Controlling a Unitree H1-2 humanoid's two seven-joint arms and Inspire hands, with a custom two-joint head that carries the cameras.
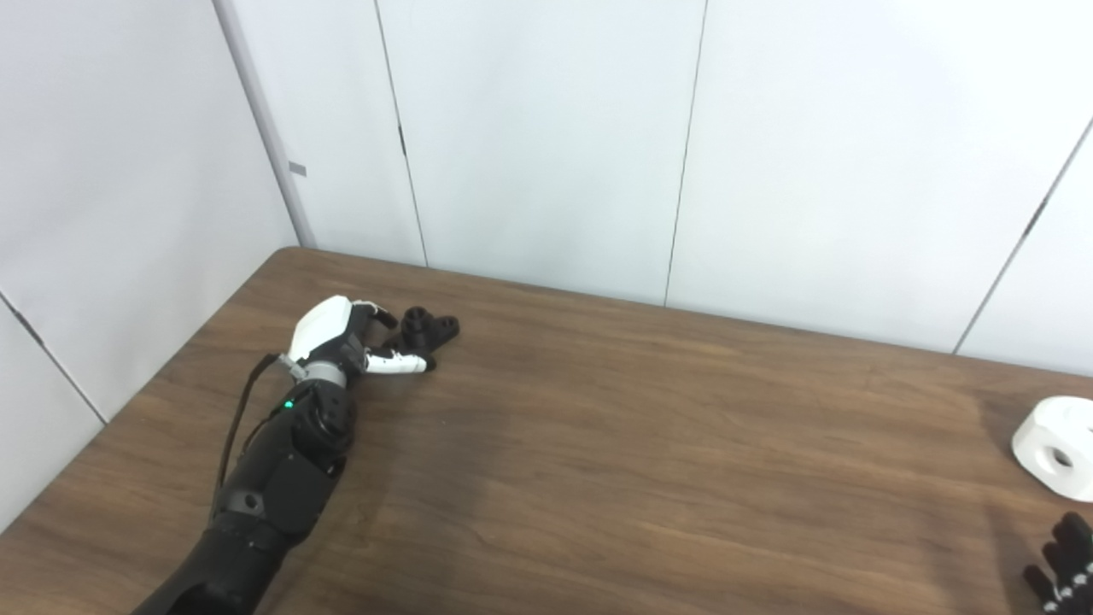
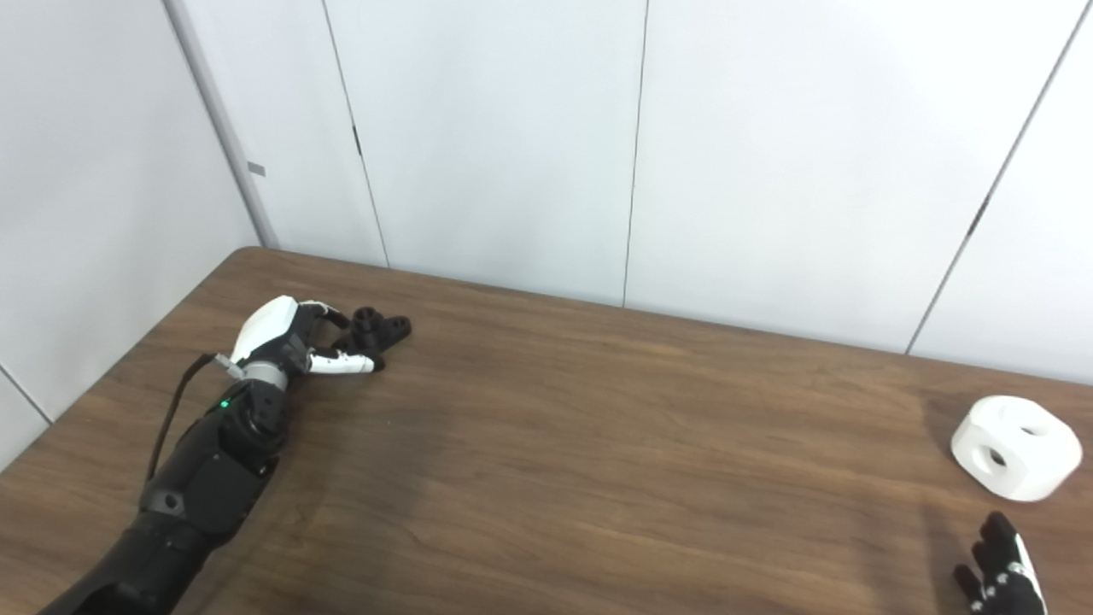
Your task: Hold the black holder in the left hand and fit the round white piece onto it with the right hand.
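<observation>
Black holder on brown wooden table, white panelled walls behind

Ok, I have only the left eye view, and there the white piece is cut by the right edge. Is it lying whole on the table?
Observer: Yes. In the right eye view the round white piece lies entirely on the table, with one hole in its side and a wider opening on top.
Operator: And is anything touching it?
Observer: No. The right robot hand is apart from it, on the near side, with fingers spread and holding nothing.
</observation>
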